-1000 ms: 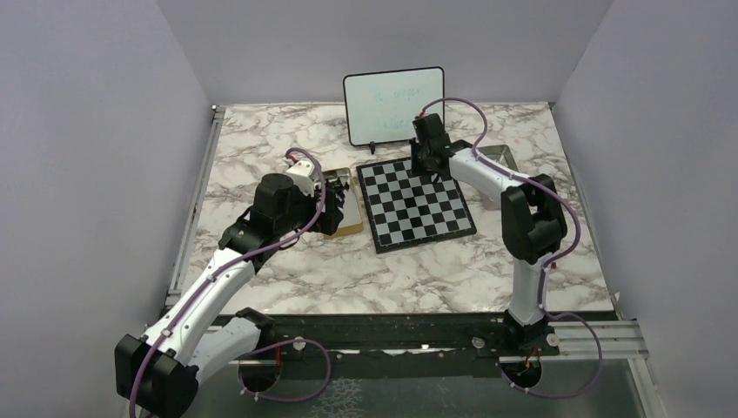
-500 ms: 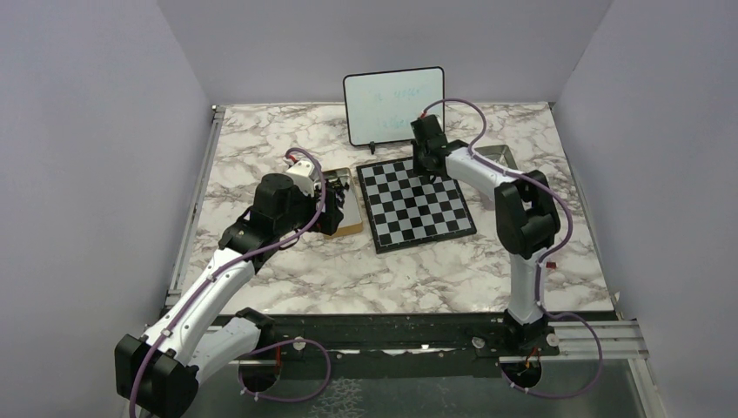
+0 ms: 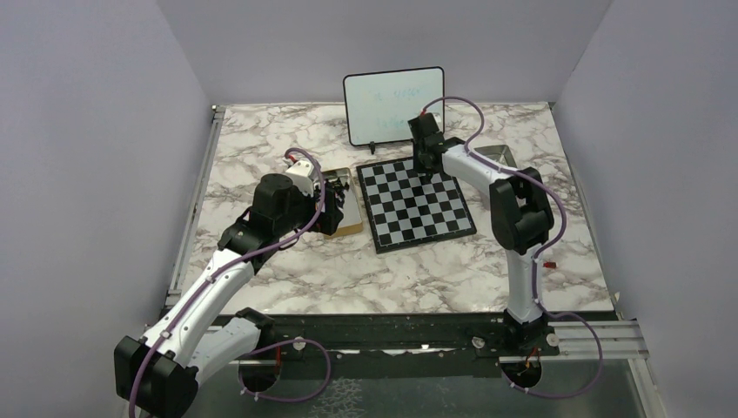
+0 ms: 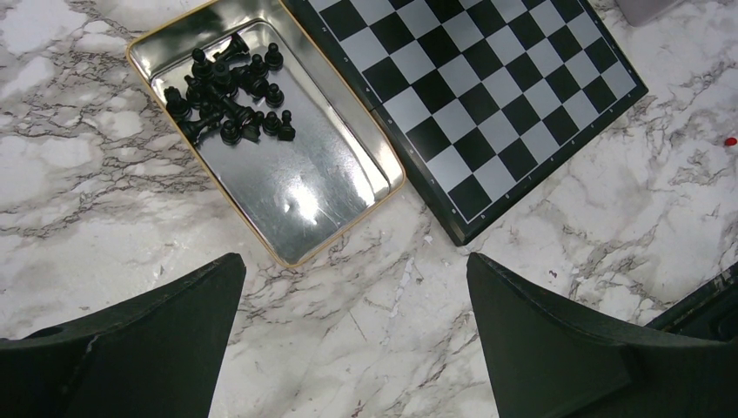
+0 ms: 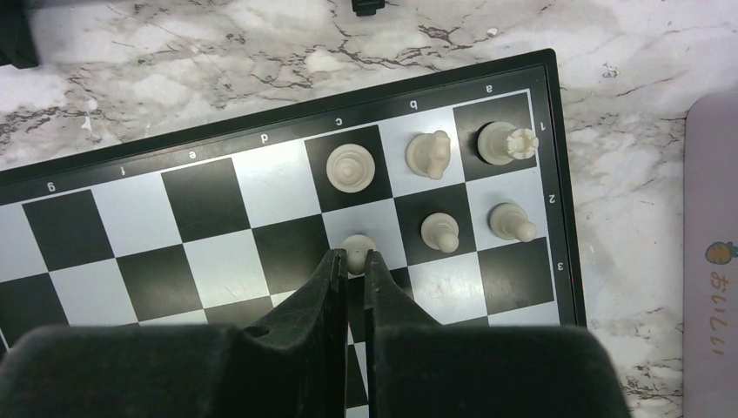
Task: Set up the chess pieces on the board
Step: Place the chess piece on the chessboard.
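Observation:
The board [image 3: 416, 205] lies mid-table. In the right wrist view, three pale chess pieces stand on the board's [image 5: 209, 218] last row: a bishop [image 5: 351, 167], a knight [image 5: 429, 154] and a rook [image 5: 503, 144]. Two pawns [image 5: 439, 232] [image 5: 511, 222] stand in front of them. My right gripper [image 5: 355, 259] is shut on a third pale pawn [image 5: 357, 245] over the square in front of the bishop. My left gripper [image 4: 354, 261] hangs wide open over bare marble, near a tin tray [image 4: 287, 209] that holds several black pieces [image 4: 231, 91].
A white whiteboard [image 3: 393, 103] stands on a stand behind the board. A pale pink container [image 5: 714, 218] lies right of the board's corner. A small red bit [image 4: 729, 140] lies on the marble to the board's right.
The right arm's elbow has swung left and its gripper has shifted slightly left over the board's far edge, still shut on the pawn. The left arm has not moved.

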You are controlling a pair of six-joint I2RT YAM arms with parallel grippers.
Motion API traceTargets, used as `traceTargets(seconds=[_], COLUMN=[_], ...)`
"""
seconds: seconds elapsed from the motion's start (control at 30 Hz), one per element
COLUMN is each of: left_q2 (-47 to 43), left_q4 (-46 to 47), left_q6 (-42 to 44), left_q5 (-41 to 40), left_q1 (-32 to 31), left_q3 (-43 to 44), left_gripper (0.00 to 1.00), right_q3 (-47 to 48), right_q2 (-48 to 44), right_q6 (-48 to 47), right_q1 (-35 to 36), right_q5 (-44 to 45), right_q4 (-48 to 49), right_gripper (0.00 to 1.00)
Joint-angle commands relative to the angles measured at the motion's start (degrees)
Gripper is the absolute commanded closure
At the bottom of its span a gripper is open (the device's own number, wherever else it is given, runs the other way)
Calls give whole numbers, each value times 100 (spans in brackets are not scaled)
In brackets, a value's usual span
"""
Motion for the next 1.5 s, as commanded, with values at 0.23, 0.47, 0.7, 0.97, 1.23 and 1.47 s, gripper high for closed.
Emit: traceTargets(seconds=[0.23,0.47,0.7,0.97,1.23,1.47], left_q2=[-88,-100,-105,-130,-144,-173], left_q4=[17,17,17,17,17,17], left_q6=[65,65,65,65,57,48], left_q5=[41,41,41,35,41,49], left_q1=[-23,-23,-23,-23,-23,-23], left_q3=[0,0,0,-8,-12,-26], left_gripper=[1,1,1,1,1,1], right_q3=[139,156,192,239,294,367], right_q2=[193,236,283,300,147,-162], right_q6=[16,-11,5,6,-10,-60], right_q1=[19,20,19,19,19,19], right_q5=[272,246,237,240,165,32], right_q4=[-137,-128,-160,-221,-344,-514], right_gripper=[91,90,88,82,77,73])
